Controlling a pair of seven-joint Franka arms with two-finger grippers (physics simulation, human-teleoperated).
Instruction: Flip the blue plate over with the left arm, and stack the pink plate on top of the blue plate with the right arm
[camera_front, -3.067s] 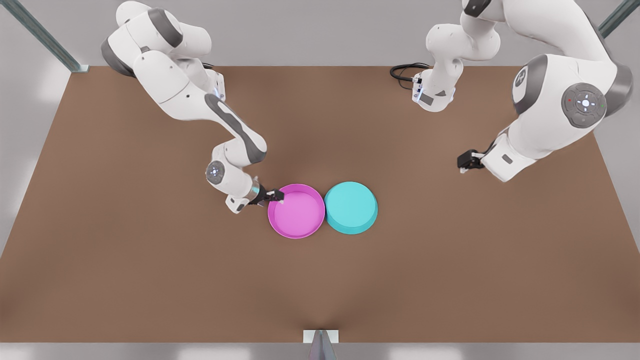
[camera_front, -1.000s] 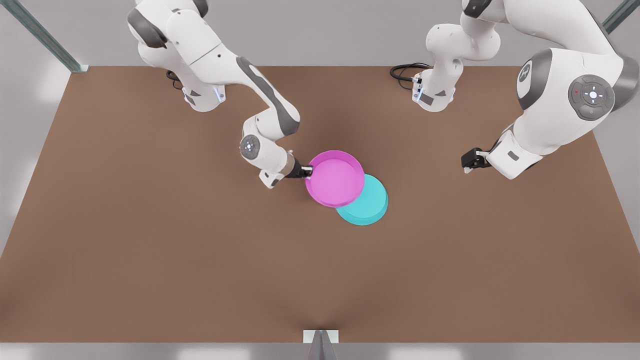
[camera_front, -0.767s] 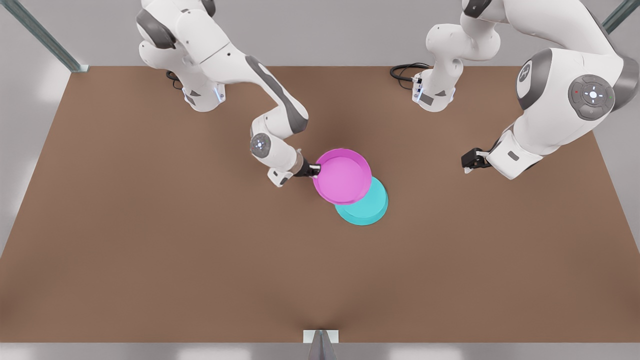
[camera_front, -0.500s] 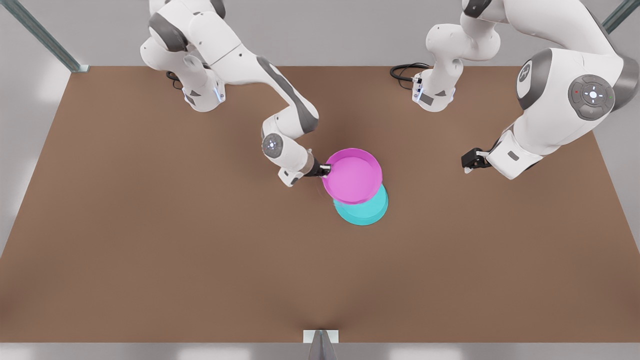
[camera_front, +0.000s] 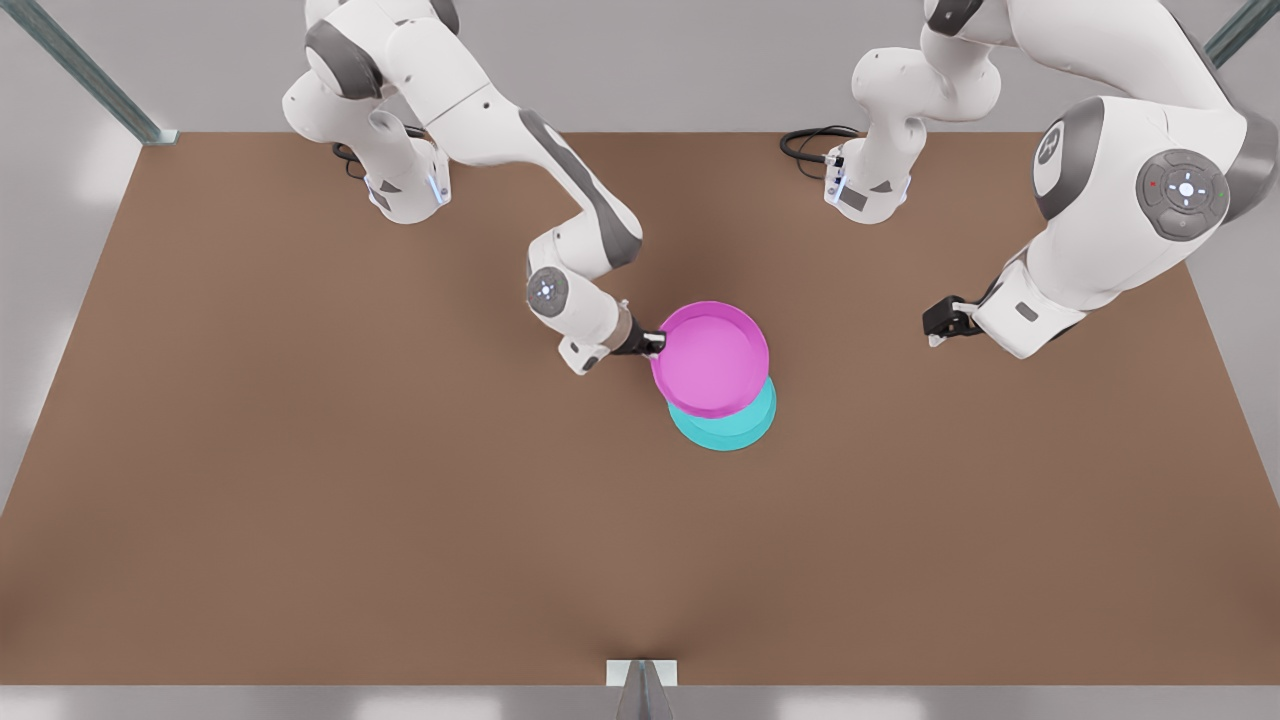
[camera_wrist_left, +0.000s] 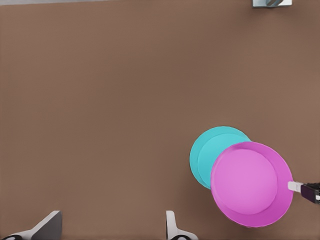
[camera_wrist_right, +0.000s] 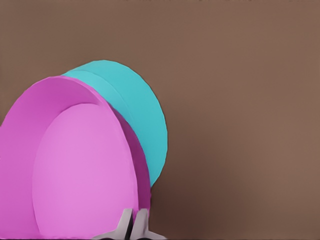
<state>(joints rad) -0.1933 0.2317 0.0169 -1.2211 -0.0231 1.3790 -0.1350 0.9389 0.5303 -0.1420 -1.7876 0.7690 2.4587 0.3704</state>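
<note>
— Jaws of the right gripper (camera_front: 655, 343): how are they set?
— They are clamped on the rim of the pink plate (camera_front: 710, 358), at its edge toward the front view's left. In the right wrist view both fingertips (camera_wrist_right: 134, 223) are seen pressed together on that rim.

— And the left gripper (camera_front: 932, 322)?
— It is held above the counter (camera_front: 300, 450), well apart from both plates, toward the front view's right. Its jaws are seen wide apart in the left wrist view, with nothing between them. That arm is waiting.

— Where is the pink plate placed?
— It is carried hollow side up, near the middle of the counter, and is laid over most of the blue plate (camera_front: 735, 428) as seen from the front. A blue crescent is left showing along the nearer edge.

— Is contact between the plates seen?
— It cannot be told. In the right wrist view the pink plate is seen in front of the blue one, with part of the blue side wall covered.

— How is the blue plate lying?
— It is set on the counter, and its flat base appears to be turned upward.
</note>
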